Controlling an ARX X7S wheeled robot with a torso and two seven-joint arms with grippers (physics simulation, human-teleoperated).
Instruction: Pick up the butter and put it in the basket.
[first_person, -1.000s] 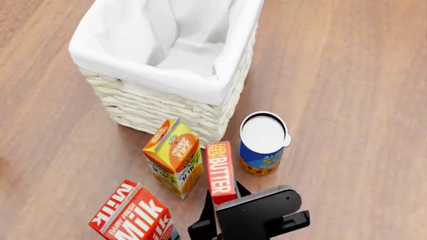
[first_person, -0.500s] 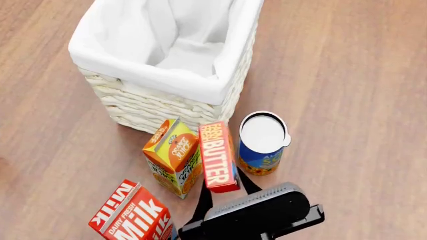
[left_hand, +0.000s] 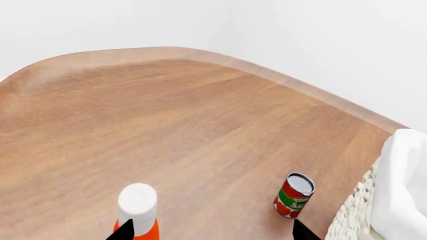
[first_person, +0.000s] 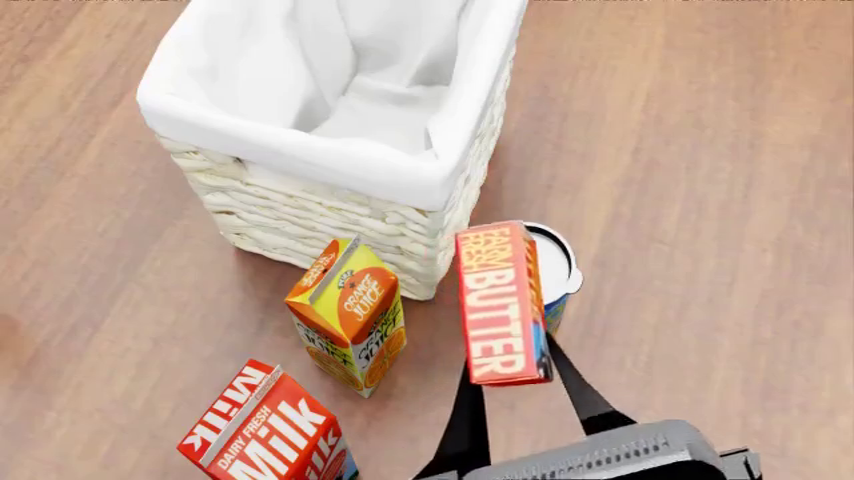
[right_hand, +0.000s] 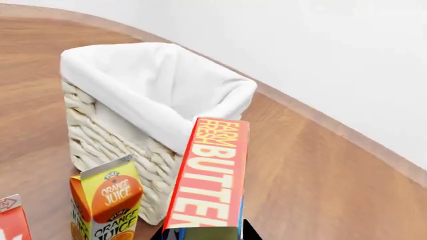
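On the wooden bench (first_person: 694, 150), the right pincer (first_person: 523, 375) grips the butter (first_person: 501, 305), labelled "FARM FRESH BUTTER", lifted just beside the basket (first_person: 334, 215). Nearby stand an "ORANGE JUICE" carton (first_person: 350, 315) and a "DAIRY FRESH Milk" carton (first_person: 267, 430). The left pincer (left_hand: 210, 231) is spread open, holding nothing.

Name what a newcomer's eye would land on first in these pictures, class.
The big white-lined basket fills the head view's top. Just in front of it, the red butter box is held up off the table in the right gripper, beside the orange juice carton.
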